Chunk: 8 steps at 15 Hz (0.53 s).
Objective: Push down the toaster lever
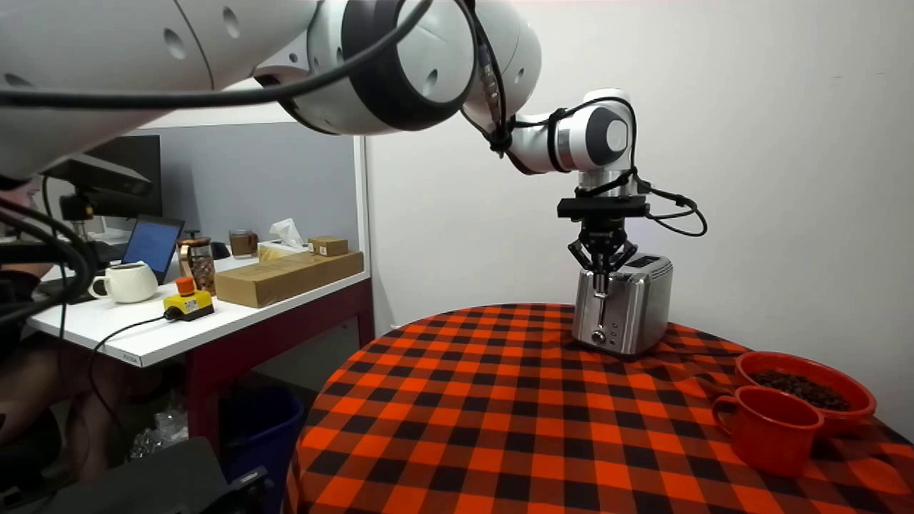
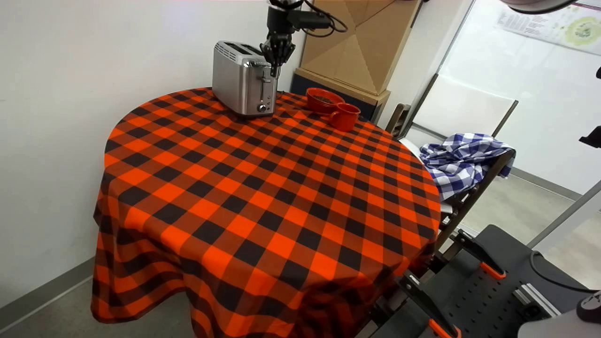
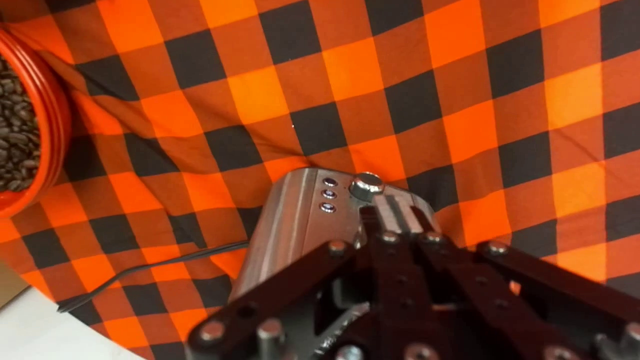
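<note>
Use the black, jointed metal hand [image 1: 601,285] as a narrow pusher: fingers [image 3: 386,214] together, clamped on nothing visible, pointing down before the small, boxy silver metal toaster [image 1: 639,314]. Find the toaster upright on the far part of the round counter clothed in red-and-black checks [image 1: 457,414], left of the glossy red mug [image 1: 775,435] and the round red bowl of dark beans [image 1: 850,422] in both exterior views. Judge the push as not yet made, from the small greyish lever [image 2: 266,80] high in its slot [image 2: 262,94] in an exterior view. Note the fingers just beside or above the lever — touching or apart, impossible to tell, with the lever hidden in the wrist view. Centre the fingers over the lever first, then drive straight down along the slot, slowly and steadily, to the end of travel. Avoid leaning sideways into the toaster — likely to tilt or slide it. Stop clear of the round silver knob [image 3: 367,182] below the slot.
</note>
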Motion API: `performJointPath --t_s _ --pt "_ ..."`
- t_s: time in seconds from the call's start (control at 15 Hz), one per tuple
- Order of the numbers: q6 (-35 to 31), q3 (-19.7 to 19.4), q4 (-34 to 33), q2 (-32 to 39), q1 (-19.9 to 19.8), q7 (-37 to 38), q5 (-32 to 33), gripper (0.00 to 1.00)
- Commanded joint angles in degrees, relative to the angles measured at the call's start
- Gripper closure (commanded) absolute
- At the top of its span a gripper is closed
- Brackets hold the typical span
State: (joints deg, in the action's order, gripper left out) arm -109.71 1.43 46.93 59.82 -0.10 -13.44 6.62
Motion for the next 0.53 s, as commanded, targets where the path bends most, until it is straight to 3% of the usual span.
performJointPath --t_s 0.0,0.47 --pt "-2.9 -0.5 -2.2 1.7 0.2 0.8 0.4 1.0" --pt "-11.8 -0.4 -2.3 5.0 0.1 1.5 -0.7 1.0"
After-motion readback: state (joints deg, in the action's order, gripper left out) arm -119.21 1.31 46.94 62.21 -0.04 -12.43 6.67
